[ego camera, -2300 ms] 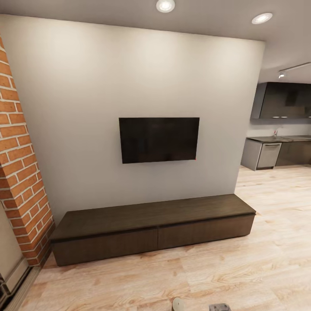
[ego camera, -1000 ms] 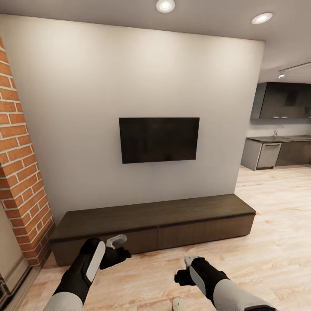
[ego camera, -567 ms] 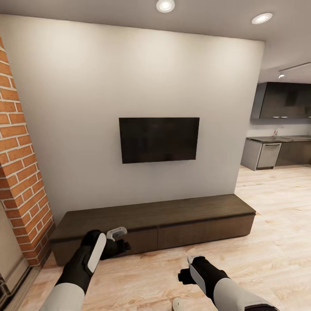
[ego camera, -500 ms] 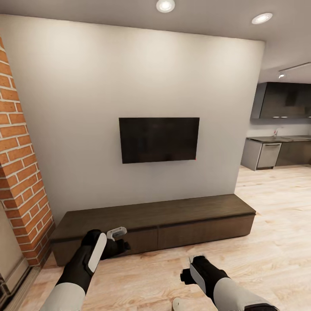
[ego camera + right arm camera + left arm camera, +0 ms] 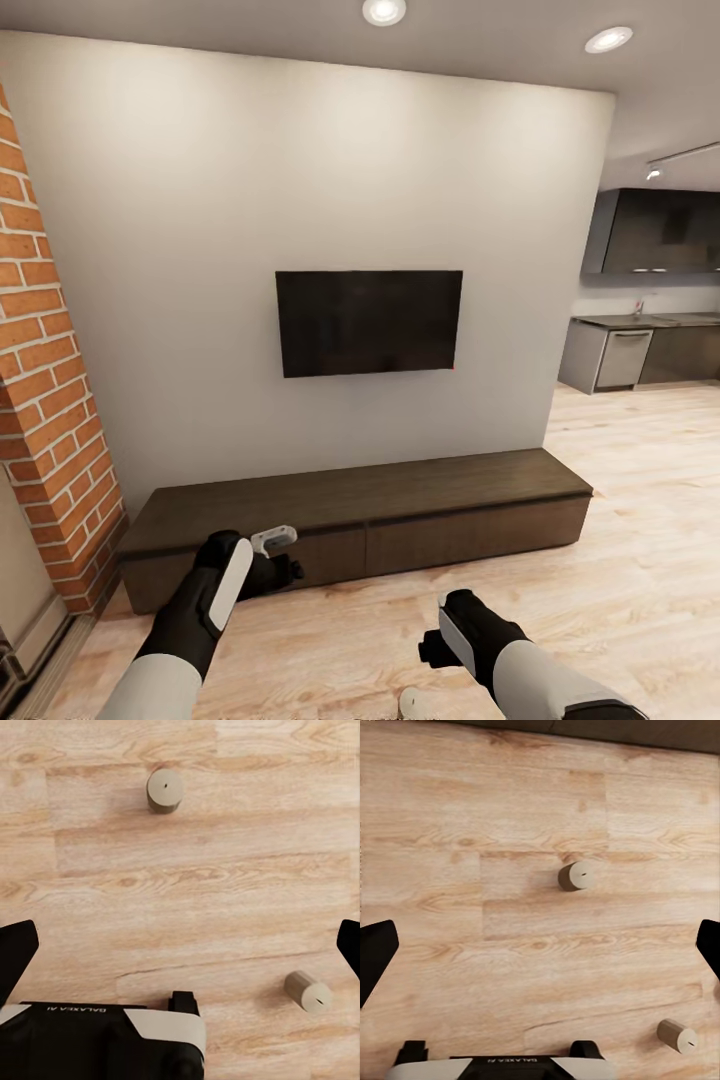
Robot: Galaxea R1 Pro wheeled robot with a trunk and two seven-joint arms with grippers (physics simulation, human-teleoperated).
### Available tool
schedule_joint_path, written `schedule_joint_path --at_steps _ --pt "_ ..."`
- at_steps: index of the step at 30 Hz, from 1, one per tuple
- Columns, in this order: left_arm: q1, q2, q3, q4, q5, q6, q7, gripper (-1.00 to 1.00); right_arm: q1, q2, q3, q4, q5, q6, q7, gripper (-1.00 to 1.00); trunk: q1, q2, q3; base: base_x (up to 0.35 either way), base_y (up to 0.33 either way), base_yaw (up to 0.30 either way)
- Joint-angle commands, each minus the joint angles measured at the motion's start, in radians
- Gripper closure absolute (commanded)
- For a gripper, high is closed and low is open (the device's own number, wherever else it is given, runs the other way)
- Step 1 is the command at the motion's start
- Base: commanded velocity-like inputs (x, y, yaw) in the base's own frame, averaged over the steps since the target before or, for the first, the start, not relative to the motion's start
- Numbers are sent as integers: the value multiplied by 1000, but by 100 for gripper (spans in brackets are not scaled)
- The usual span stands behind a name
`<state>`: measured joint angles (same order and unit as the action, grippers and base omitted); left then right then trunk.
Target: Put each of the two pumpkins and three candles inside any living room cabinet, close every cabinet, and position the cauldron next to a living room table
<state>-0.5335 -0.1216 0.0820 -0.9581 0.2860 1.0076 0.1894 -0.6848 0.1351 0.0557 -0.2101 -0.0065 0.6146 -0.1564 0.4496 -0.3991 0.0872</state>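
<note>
Your left gripper [image 5: 540, 945] and right gripper [image 5: 180, 945] both hang spread wide and empty above the floor [image 5: 450, 832]. Two candles [image 5: 165, 789] [image 5: 307, 991] stand upright there, wicks up, well apart. The cabinet [image 5: 360, 525] runs lengthwise along the wall, drawers closed.

The pale wood plank floor [image 5: 450, 832] carries two stubby grey-brown candles [image 5: 574, 876] [image 5: 677, 1036], well apart from each other. At the far wall, the long dark cabinet [image 5: 360, 525] stands on it, drawers shut.
</note>
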Motion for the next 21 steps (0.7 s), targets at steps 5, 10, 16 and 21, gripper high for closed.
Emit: schedule_joint_path --at_steps 5,10,16,21 --pt "0 -1 -16 -1 10 3 10 -100 0 -1 6 -2 -1 7 0 -100 0 -1 -7 0 0 69" --pt "0 -1 -21 -1 10 3 10 -100 0 -2 6 -1 -1 1 3 -100 0 -1 -15 0 0 71" --pt "0 -9 -22 -1 11 2 12 -100 0 0 7 3 -1 -5 16 -100 0 -1 -24 0 0 39" --pt "0 -18 -22 -1 11 2 13 -100 1 1 7 6 1 -16 113 -100 4 -8 -36 0 0 3"
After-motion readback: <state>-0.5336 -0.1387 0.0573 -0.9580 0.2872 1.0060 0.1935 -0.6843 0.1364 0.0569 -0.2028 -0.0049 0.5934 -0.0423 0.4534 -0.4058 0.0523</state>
